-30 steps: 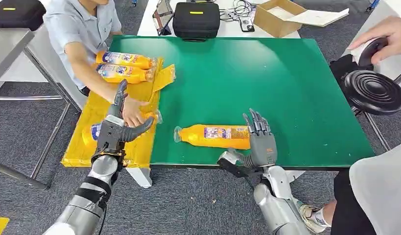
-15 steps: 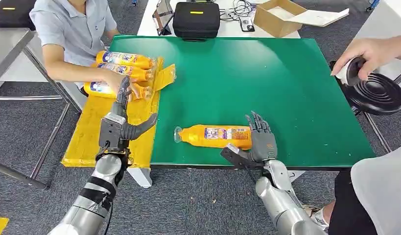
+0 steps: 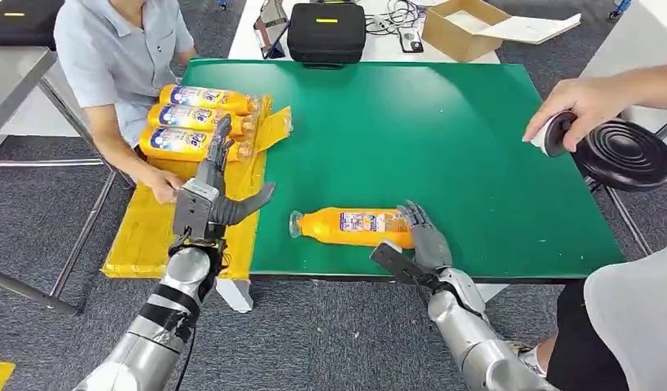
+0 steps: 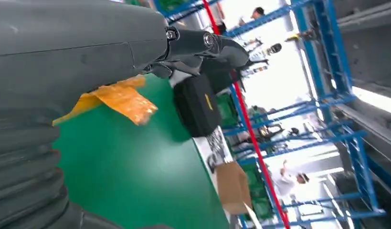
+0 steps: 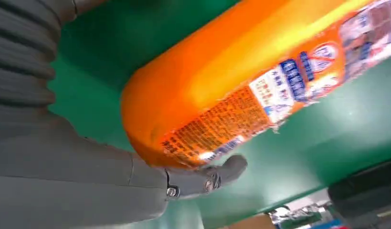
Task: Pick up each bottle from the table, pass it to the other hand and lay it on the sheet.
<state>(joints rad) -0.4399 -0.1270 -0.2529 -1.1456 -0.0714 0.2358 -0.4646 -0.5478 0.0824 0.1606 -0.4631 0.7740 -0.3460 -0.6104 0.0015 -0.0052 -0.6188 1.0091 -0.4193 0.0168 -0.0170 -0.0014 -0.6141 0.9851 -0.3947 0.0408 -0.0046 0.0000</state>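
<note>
Loose bottle (image 3: pixel 354 227) is lying on its side on the green bench (image 3: pixel 444 138), close to the near edge, cap end pointing toward the yellow sheet (image 3: pixel 151 220). Right hand (image 3: pixel 423 244) is at the bottle's base end, right by the bench edge; in the right wrist view the thumb (image 5: pixel 203 179) stands clear of the base and a finger is at that end, but can't tell if it's actually gripped or just touching.

Left hand (image 3: pixel 209 191) hovers over the sheet's inner edge w/ fingers apart, holding nothing.

Sheet hangs off the left side of the bench. Three more bottles (image 3: pixel 195 120) lie side by side at its far end, and a person's hand (image 3: pixel 163 183) rests on it just beside the left hand.

Lots of open green between the bottle and the far edge. Beyond that edge: black case (image 3: pixel 326 34), cardboard box (image 3: pixel 460 24). Off the right edge another person's hand (image 3: pixel 586 106) is on a black round thing (image 3: pixel 627 155).
</note>
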